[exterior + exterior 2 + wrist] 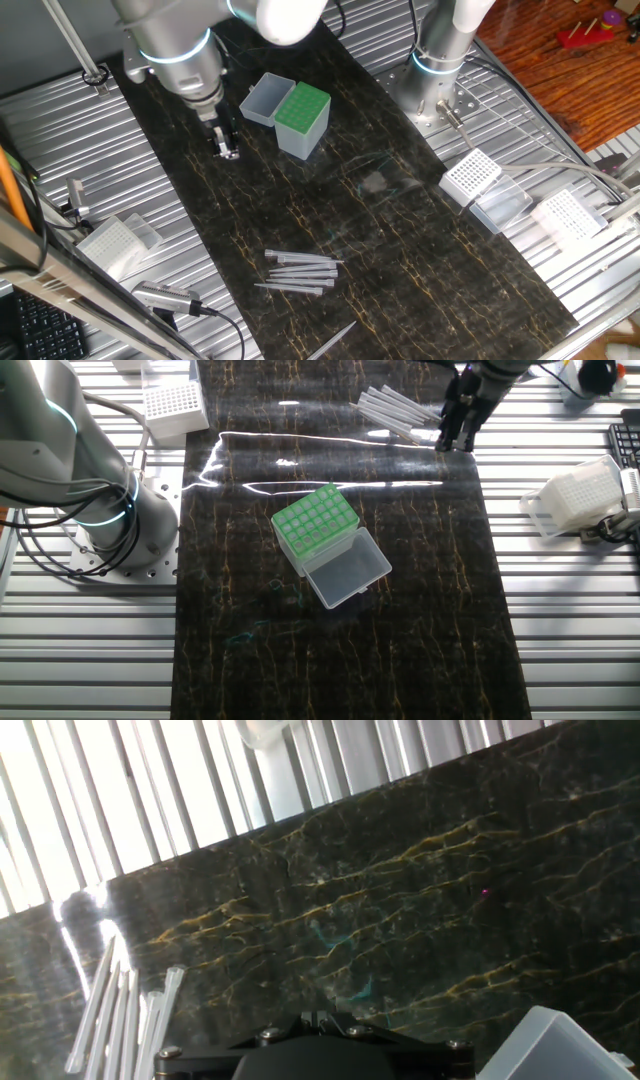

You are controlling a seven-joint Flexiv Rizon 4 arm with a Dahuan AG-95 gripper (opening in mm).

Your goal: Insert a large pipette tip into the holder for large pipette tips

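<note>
The holder for large pipette tips (302, 108) stands on the dark mat with its green perforated top showing and its clear lid (265, 98) hinged open; the other fixed view shows the holder (315, 525) mid-mat. Several large pipette tips (300, 272) lie loose in a pile on the mat; the same tips (395, 410) lie at the mat's far end, and the tips (125, 1015) appear at the hand view's lower left. My gripper (226, 150) hangs above the mat left of the holder, apart from the tips. Its fingertips (316, 1016) sit together with nothing between them. The gripper (456, 440) is left of the pile.
White-grid racks with clear lids stand off the mat: one rack (470, 175), another rack (565, 215), a third rack (110, 240). A second arm's base (440, 60) stands behind the mat. A single tip (332, 340) lies near the front edge.
</note>
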